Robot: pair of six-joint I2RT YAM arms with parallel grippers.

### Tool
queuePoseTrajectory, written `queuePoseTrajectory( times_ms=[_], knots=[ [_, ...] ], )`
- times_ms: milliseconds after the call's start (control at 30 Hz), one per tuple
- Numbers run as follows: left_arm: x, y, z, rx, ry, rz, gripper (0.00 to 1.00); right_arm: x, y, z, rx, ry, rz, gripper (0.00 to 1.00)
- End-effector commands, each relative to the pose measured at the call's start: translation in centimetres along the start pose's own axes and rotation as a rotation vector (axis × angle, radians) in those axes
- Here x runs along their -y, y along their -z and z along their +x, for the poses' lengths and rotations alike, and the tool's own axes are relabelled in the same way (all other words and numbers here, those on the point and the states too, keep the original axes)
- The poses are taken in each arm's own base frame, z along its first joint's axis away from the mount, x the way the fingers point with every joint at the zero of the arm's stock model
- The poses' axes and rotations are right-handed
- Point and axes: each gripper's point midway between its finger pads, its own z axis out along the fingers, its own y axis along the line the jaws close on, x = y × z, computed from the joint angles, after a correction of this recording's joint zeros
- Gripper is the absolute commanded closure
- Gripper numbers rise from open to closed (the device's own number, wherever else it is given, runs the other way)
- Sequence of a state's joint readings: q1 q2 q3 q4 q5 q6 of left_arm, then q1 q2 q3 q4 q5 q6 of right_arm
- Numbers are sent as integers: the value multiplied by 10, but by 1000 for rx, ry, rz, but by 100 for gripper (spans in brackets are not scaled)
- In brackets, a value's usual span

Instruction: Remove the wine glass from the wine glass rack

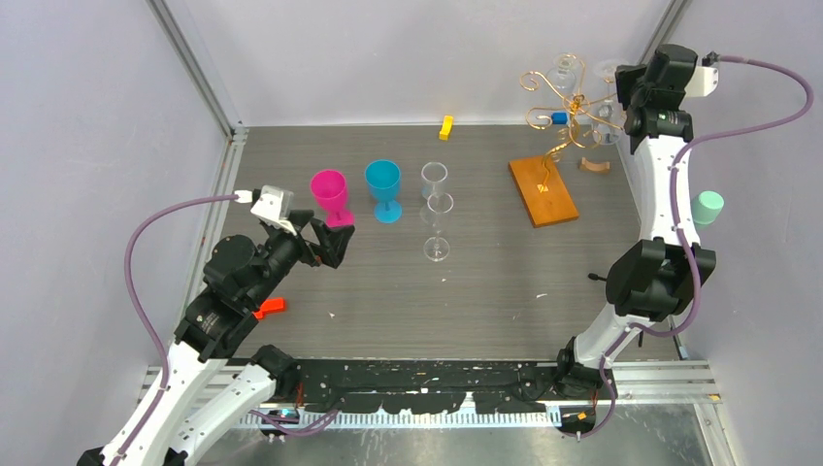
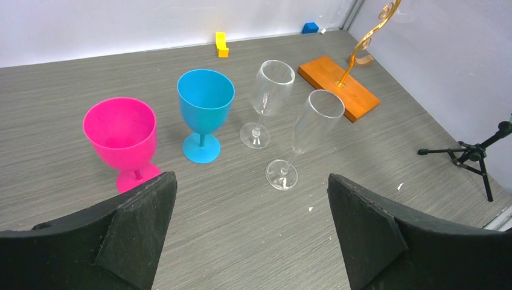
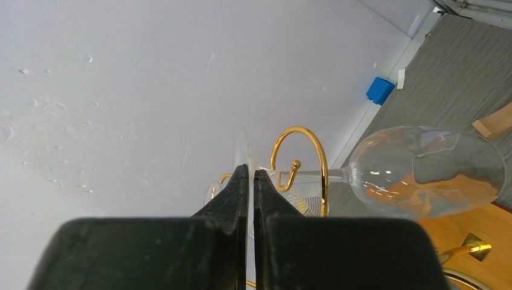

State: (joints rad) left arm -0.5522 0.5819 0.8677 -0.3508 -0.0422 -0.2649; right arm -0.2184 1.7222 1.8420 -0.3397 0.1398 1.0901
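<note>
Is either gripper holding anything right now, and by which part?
The right gripper pinches the wine glass, on the wine glass rack, by the edge of its foot; the left gripper is open, empty.

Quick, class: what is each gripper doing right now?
The left gripper is open, holding nothing.
The right gripper is shut on the wine glass foot.

Probably a robotics lab: aluminium frame (image 1: 194, 64), plain white walls (image 1: 388, 49).
</note>
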Motion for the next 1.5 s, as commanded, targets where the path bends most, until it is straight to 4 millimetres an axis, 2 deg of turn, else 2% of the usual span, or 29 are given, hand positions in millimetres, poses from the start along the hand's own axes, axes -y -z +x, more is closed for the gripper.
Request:
queuePoseTrajectory(
  times_ms=[0, 567, 1067, 1333, 1467],
  knots=[
    [2, 6, -21, 58, 5, -2, 2, -34, 13, -33, 103, 4, -72, 100],
    [-2, 7, -19, 56, -7, -17, 2, -25, -7, -39, 128, 29, -37, 100],
    [-2, 5, -15, 50, -6, -17, 2, -28, 23, -57, 196, 3, -38, 100],
    [-3, 7, -16, 53, -6, -18, 2, -26, 34, -51, 169, -51, -51, 100],
    [-2, 6, -15, 51, -5, -16, 2, -25, 36, -40, 114, -83, -61, 100]
  ],
)
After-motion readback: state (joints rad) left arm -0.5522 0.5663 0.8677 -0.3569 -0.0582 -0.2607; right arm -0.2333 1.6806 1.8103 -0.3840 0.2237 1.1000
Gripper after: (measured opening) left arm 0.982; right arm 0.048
